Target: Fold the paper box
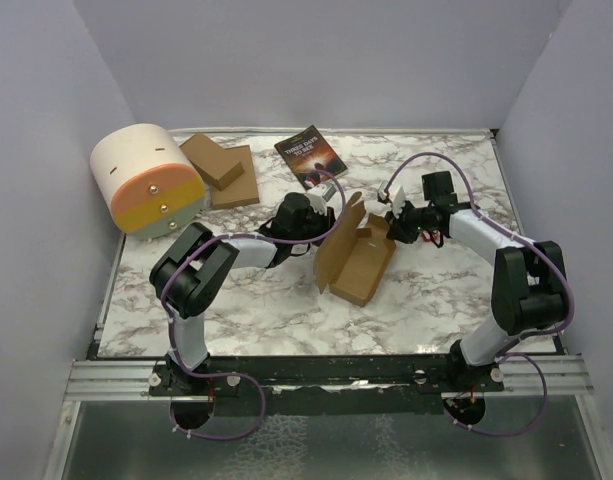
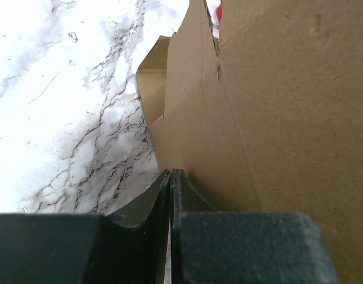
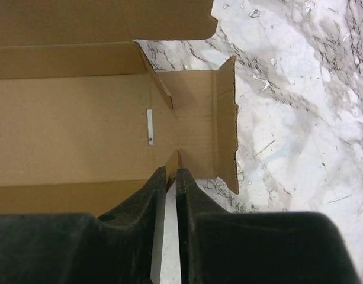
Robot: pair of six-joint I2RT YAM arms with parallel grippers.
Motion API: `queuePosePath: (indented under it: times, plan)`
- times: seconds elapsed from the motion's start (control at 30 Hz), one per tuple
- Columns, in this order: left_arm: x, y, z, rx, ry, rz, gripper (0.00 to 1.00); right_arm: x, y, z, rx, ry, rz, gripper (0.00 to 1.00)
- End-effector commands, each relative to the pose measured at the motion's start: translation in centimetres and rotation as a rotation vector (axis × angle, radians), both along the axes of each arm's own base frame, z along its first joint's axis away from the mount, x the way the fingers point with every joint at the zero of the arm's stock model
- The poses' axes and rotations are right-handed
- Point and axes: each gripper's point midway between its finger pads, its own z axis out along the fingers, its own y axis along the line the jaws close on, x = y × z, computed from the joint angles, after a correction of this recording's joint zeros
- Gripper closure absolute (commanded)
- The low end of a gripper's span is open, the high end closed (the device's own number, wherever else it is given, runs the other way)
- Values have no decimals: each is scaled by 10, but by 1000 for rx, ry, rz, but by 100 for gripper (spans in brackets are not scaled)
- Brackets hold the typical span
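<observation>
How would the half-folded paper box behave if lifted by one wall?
The paper box is thin cardboard with many creases, so it would probably hinge and sag there. As an open, hollow sheet, it is likely light for its size.

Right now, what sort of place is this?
Likely a robotics lab test cell: plain walls box in a marble-patterned table, and the left arm and right arm are bolted to a metal rail.

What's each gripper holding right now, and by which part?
Only the left one holds the paper box: left gripper pinches the raised panel's edge, right gripper is still closing on a small flap on its side wall.
</observation>
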Motion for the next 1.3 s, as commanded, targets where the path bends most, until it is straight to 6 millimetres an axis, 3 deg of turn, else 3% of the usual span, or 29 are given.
queuePosePath:
  times: [0.0, 0.17, 0.53, 0.8, 0.9, 1.1, 1.27]
  plan:
    - [3, -1, 7, -17, -14, 4, 94, 3, 0, -1, -9, -18, -12, 91]
    - [3, 0, 7, -16, -16, 4, 95, 1, 5, 3, 26, 13, -22, 99]
    - [5, 2, 9, -16, -19, 10, 95, -9, 19, 9, 146, 162, -72, 99]
    - [6, 1, 10, -17, -19, 10, 94, -14, 16, -3, 254, 343, -107, 98]
    - [5, 1, 10, -18, -18, 8, 95, -15, 18, 5, 310, 359, -78, 88]
    - [5, 1, 11, -14, -20, 5, 94, -8, 20, 43, 372, 256, -17, 62]
    - [5, 1, 11, -13, -21, 5, 95, 10, 13, 56, 353, 166, -28, 56]
